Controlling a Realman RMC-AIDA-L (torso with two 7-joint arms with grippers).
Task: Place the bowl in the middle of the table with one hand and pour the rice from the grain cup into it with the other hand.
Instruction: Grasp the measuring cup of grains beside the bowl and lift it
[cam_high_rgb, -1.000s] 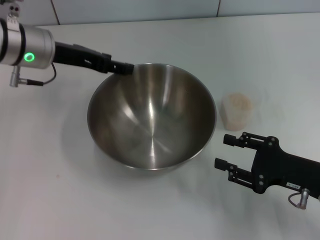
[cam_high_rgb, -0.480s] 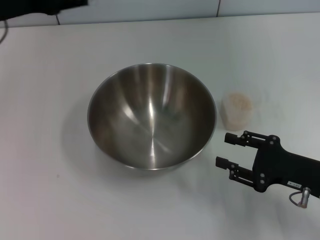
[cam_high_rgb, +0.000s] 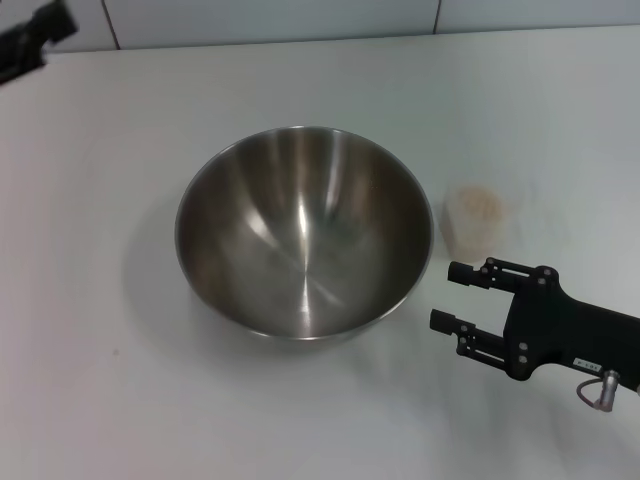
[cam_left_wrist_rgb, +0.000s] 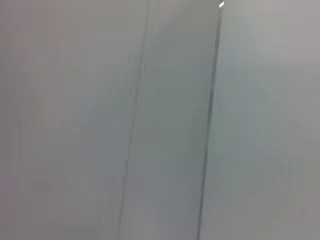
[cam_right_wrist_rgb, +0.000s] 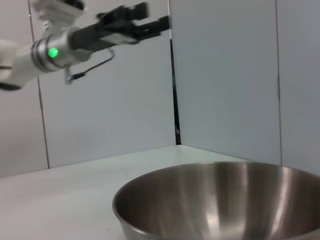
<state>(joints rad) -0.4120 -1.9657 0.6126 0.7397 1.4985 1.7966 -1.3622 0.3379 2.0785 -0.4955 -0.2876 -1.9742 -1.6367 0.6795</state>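
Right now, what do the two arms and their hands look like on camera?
The right hand is matte black with two slim parallel fingers, a small white label and a silver connector near the wrist. The left hand is black too, on a silver-white wrist with a glowing green ring light and a thin looped cable.

bowl (cam_high_rgb: 304, 232) crowds grain cup (cam_high_rgb: 474, 218) | right end effector (cam_high_rgb: 452, 298) side open

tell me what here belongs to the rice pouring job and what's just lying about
Part of the job:
bowl, empty, mid-table
cup holding rice, right of the bowl
table
right gripper, open, near the cup
left gripper, raised at the far left

Just lying about:
nothing visible
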